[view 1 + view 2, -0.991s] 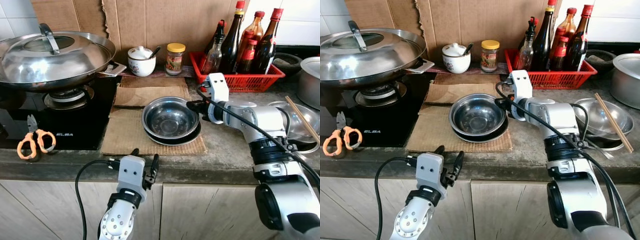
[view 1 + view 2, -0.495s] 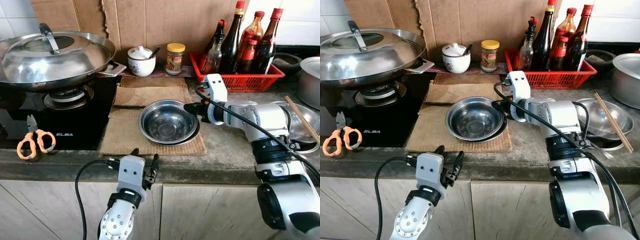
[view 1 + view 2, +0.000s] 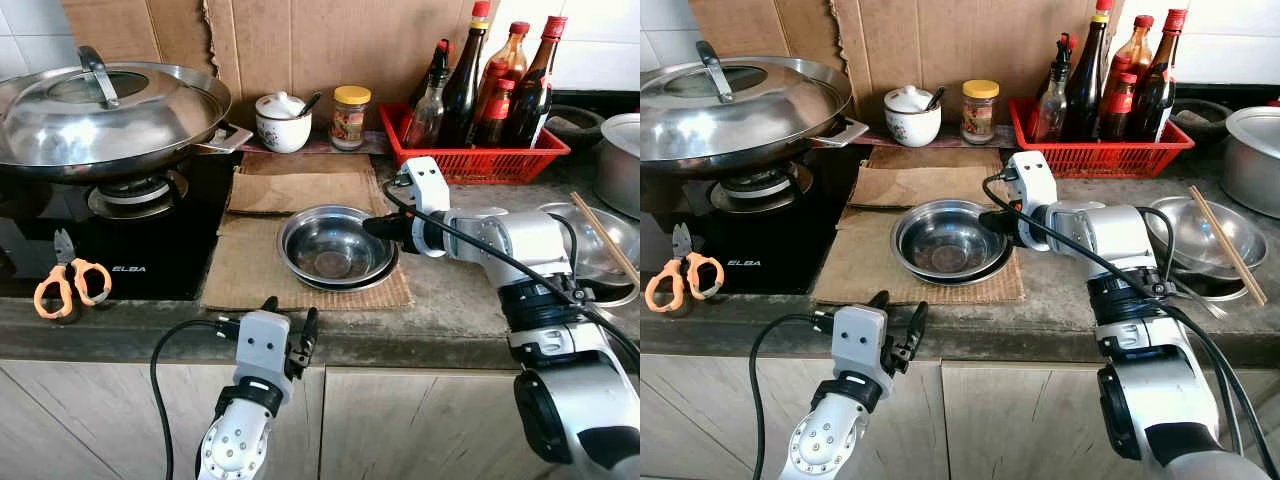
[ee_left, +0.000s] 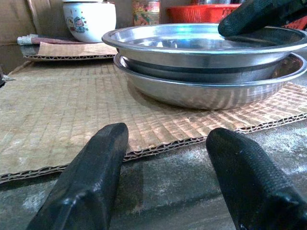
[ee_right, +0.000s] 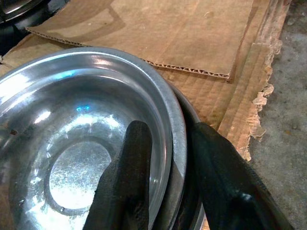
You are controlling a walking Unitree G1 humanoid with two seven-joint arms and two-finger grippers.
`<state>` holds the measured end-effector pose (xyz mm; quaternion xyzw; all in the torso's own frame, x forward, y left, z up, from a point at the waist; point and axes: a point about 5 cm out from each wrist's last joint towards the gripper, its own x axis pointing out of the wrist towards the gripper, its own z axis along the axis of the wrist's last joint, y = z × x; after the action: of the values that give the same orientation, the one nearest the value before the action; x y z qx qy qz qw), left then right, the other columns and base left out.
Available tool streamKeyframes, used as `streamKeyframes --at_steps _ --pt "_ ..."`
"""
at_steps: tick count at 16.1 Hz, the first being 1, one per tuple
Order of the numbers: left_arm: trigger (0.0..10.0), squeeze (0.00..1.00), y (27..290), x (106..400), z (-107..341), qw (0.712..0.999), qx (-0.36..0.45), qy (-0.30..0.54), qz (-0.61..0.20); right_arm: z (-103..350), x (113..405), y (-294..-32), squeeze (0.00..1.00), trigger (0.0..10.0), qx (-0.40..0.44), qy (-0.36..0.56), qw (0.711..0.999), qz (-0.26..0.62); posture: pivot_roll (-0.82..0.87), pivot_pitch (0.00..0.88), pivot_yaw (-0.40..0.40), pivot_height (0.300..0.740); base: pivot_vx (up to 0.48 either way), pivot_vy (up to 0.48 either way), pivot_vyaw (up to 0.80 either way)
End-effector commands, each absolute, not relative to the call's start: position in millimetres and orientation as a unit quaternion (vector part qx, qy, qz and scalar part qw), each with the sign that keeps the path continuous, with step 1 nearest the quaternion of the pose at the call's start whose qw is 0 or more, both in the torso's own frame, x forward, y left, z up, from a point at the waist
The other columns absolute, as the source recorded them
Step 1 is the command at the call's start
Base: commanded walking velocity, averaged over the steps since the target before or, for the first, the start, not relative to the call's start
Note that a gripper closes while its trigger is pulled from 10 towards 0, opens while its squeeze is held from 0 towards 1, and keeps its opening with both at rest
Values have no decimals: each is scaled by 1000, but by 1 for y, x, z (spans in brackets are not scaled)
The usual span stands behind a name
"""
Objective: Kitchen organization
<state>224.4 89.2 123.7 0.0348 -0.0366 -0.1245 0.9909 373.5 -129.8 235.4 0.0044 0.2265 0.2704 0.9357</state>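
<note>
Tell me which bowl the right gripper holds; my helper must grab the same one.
On the cardboard mat right of the stove, two steel bowls sit nested. The right gripper pinches the rim of the upper bowl; the lower bowl rests on the mat.

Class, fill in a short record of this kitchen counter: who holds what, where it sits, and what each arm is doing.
Held item: top steel bowl, rim pinched by the right gripper
Beneath it: second steel bowl, nested
Surface: cardboard mat
Left gripper: open, at counter edge, pointing toward the bowls
Stove side: lidded wok, scissors
</note>
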Motion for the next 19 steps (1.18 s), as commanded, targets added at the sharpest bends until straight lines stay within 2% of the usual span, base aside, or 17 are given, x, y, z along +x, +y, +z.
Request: streamKeyframes --at_steps 1,10,11,12,16,19 --pt "10000 0 90 226 120 992 36 -24 -121 235 374 -131 0 10000 -3 235 935 266 104 24 -72 740 0 0 0" --pt "10000 0 89 225 120 992 36 -25 -122 230 372 -130 0 10000 -18 256 928 271 104 16 -74 740 0 0 0" --pt "10000 0 89 225 119 991 37 -25 -122 227 371 -129 0 3765 -23 263 926 271 105 15 -75 740 0 0 0" --pt "10000 0 89 225 119 991 37 -25 -122 226 371 -129 0 0 -26 266 925 270 106 15 -73 740 0 0 0" --pt "10000 0 89 225 119 991 39 -25 -122 227 374 -132 0 0 -24 265 930 253 105 13 -73 740 0 0 0" --pt "10000 0 89 225 119 991 40 -25 -123 239 380 -134 0 0 33 224 946 233 108 12 -73 740 0 0 0"
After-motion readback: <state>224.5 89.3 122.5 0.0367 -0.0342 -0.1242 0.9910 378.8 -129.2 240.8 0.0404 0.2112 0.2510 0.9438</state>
